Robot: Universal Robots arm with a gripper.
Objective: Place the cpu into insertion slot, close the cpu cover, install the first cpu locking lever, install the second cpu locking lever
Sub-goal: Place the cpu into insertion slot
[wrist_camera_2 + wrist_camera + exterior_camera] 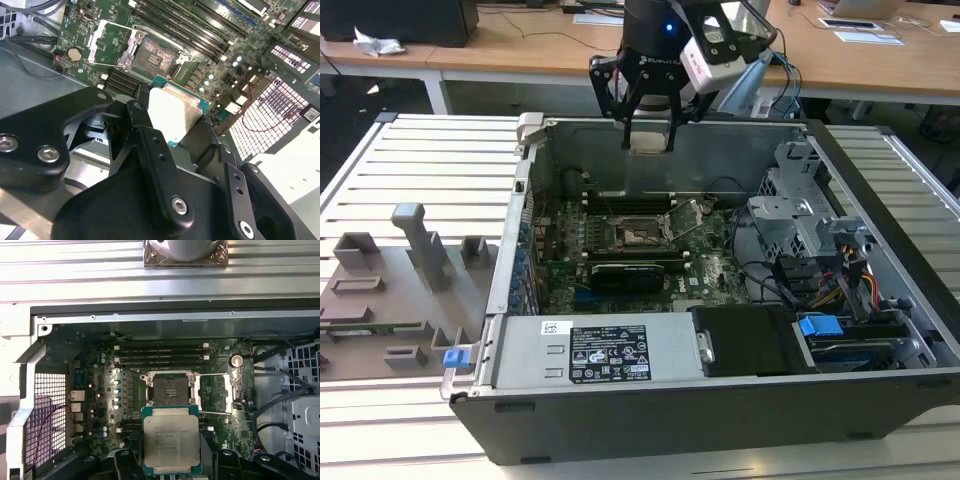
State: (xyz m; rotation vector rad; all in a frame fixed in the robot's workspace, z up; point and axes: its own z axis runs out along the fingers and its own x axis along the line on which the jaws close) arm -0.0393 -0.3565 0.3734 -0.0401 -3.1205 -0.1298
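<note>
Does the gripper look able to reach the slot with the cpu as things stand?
Probably yes: the gripper holds the cpu, the cover is swung open beside the slot, and the slot lies bare with nothing over it.

Mid-frame insertion slot point(168, 389) sits bare, cpu cover point(215, 393) swung open beside it, cpu point(171, 437) apparently clamped in gripper point(171, 462).

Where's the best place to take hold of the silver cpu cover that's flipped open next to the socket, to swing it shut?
Probably the free outer bar of the cpu cover, opposite its hinge at the insertion slot. It is a thin windowed frame, so pinch that bar across its thickness, coming from above. The gripper is shut on the cpu.
</note>
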